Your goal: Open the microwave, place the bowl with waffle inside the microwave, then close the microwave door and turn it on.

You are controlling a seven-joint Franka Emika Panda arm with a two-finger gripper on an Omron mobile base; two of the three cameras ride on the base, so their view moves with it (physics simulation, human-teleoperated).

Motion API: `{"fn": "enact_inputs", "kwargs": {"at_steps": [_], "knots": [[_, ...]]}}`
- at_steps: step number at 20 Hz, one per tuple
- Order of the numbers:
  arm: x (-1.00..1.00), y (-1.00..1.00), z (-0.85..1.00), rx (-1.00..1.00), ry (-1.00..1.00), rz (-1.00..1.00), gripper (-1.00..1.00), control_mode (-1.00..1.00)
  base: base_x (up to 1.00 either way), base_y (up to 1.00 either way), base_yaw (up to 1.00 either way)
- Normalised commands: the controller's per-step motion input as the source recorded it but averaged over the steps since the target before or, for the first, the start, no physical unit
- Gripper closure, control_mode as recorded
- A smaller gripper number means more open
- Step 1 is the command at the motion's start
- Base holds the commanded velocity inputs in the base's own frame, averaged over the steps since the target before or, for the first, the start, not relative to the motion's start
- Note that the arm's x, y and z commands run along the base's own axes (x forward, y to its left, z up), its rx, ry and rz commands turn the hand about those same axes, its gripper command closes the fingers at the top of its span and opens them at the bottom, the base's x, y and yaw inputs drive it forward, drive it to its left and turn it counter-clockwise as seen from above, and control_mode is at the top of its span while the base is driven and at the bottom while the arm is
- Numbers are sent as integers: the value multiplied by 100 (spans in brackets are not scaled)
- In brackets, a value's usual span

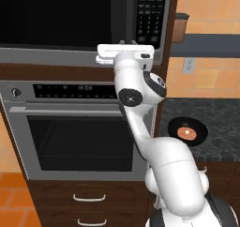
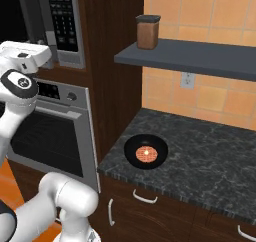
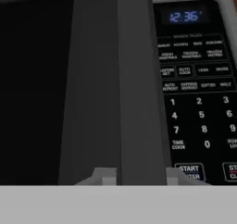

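Microwave (image 1: 79, 19) built in above oven (image 1: 77, 127), door (image 1: 54, 15) closed, gripper (image 3: 137, 176) fingers either side of door handle (image 3: 136, 89), clamped or not unclear, bowl (image 2: 146, 151) with waffle (image 2: 146, 154) on counter (image 2: 215, 161) to the right.

A brown jar (image 2: 148, 31) stands on the grey shelf (image 2: 200, 56), an outlet (image 2: 188, 80) at its 5 o'clock; the oven (image 1: 79, 132) sits above drawers (image 1: 89, 198).

Even, flat rendered light — soft, slightly blurred — no glare
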Motion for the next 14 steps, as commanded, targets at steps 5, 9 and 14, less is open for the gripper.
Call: {"fn": "enact_inputs", "kwargs": {"at_steps": [5,9,14], "knots": [[-100,85,0,0,0,8,100,-100,0,0,0],[-100,100,0,0,0,5,100,-100,0,0,0],[-90,88,-8,-2,5,4,-100,-100,0,0,0]]}}
